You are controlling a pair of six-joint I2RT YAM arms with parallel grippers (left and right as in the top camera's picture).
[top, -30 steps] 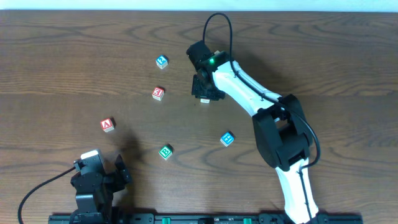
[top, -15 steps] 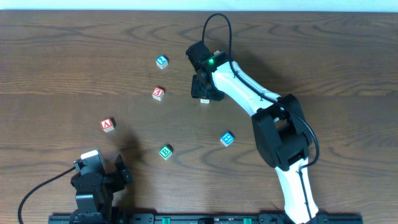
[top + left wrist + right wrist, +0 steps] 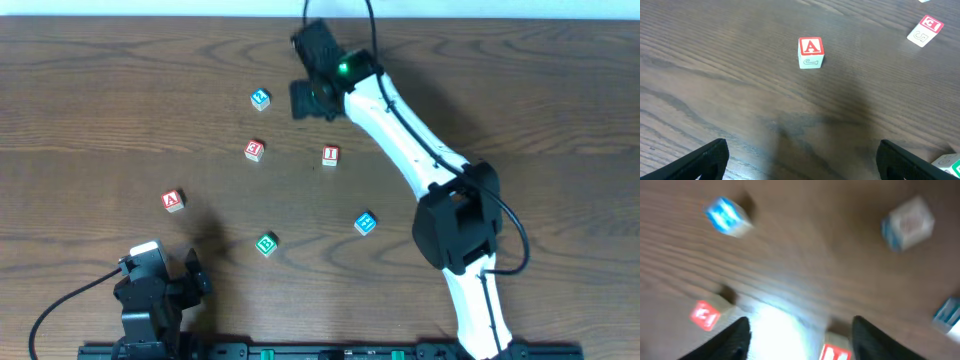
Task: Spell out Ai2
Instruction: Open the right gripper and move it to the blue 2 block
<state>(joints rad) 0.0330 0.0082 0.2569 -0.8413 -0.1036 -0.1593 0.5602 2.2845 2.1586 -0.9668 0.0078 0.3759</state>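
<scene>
Block I (image 3: 331, 155) lies free at mid-frame overhead, just below the right gripper (image 3: 313, 102), whose blurred fingers seem parted; left gripper (image 3: 802, 152) gapes, block A (image 3: 810, 52) at upper centre

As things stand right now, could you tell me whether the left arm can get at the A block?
Probably yes. The A block stands by itself straight ahead of the open left gripper, with nothing between them; the E block lies well off to one side.

Right white-and-black arm (image 3: 400, 112) stretched far forward; black right gripper (image 3: 312, 98) raised, fingers apart, empty. Black left arm (image 3: 145, 292) folded near base; left gripper (image 3: 800, 161) spread wide, empty.
</scene>
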